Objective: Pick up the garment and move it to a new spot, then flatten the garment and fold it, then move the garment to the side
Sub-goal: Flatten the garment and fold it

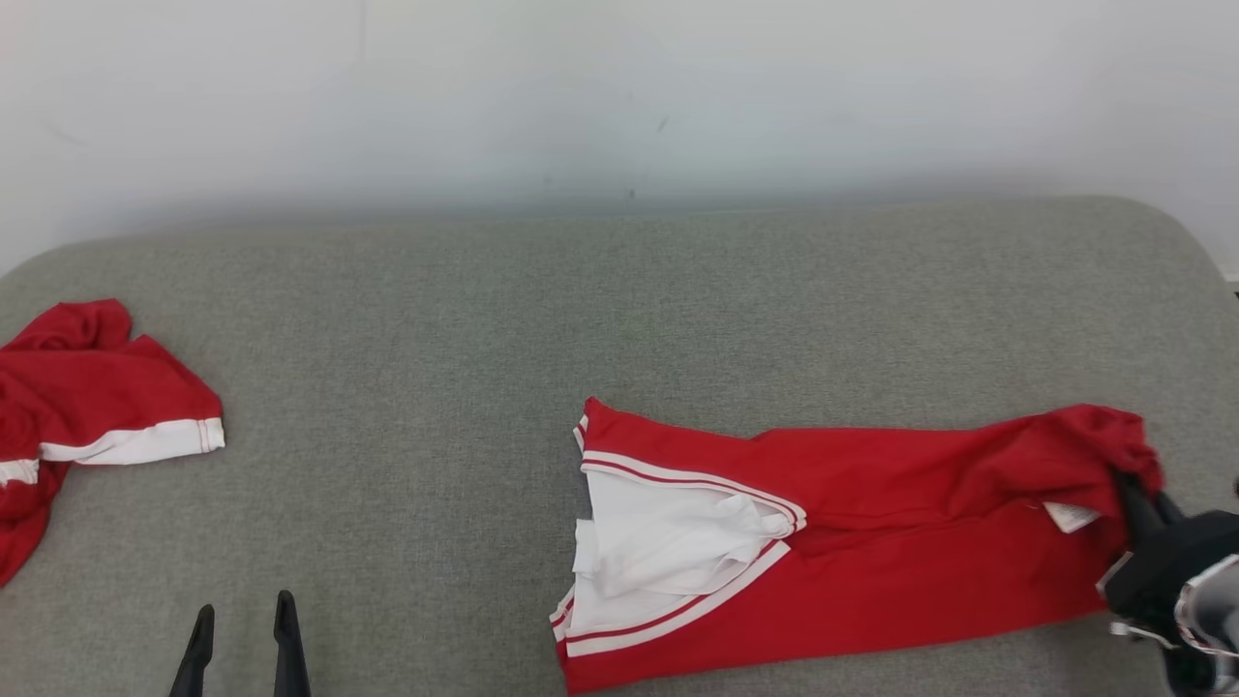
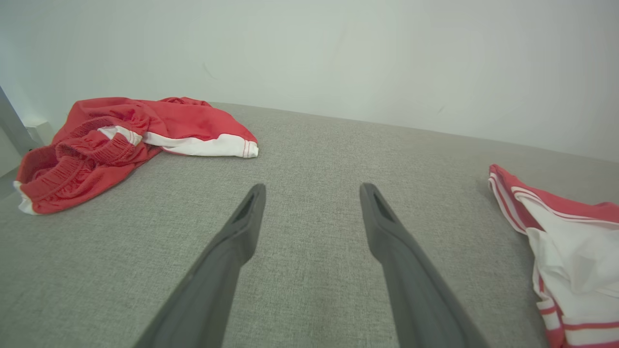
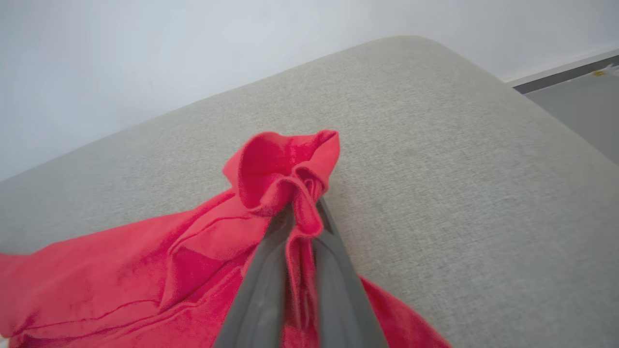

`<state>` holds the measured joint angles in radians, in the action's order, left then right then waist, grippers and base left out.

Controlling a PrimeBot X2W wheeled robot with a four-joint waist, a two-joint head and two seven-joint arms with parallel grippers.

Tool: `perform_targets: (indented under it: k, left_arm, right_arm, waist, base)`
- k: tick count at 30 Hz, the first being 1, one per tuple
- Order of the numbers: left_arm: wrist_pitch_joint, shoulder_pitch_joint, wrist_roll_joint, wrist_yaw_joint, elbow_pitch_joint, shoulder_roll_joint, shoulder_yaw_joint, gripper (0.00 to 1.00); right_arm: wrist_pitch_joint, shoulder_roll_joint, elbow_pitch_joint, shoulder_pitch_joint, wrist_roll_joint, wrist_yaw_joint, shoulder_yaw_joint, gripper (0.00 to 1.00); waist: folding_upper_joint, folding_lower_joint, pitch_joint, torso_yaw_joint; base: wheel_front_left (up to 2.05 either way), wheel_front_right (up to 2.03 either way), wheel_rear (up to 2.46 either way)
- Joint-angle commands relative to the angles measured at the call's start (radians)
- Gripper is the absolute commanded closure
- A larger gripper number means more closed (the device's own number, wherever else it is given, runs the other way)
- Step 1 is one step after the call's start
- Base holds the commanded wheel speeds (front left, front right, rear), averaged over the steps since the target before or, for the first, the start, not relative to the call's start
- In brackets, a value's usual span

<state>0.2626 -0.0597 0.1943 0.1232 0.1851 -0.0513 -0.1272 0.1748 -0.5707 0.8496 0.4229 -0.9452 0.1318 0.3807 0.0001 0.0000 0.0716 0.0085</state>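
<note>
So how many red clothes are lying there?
2. One crumpled garment lies at the head view's left edge; the spread-out garment lies on the right, one end pinched in the right claw. More could lie out of frame.

Red garment (image 1: pixel 920 552), white trim, stretched out, end bunched

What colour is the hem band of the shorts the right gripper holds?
The hem band is white with a thin red stripe, on red shorts; see head view.

Crumpled red shorts (image 1: pixel 97 387) on grey cushion (image 1: pixel 436 319).
</note>
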Motion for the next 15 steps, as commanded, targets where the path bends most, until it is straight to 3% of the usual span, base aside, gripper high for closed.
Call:
perform_targets:
  k: [1, 15]
  left_arm:
    - [0.002, -0.013, 0.01, -0.004, 0.0, 0.002, -0.003, 0.0]
    - [0.003, -0.017, 0.019, -0.014, 0.019, 0.002, 0.028, 0.0]
  right_arm:
    - [-0.009, 0.022, -0.042, -0.016, -0.019, -0.002, 0.002, 1.0]
    - [-0.112, 0.199, -0.407, -0.062, -0.037, -0.002, 0.059, 1.0]
  waist:
    - [-0.0001, 0.0, -0.01, -0.013]
    - [-0.0001, 0.0, -0.025, 0.011]
  base:
    - [0.0, 0.0, 0.0]
    - [0.0, 0.0, 0.0]
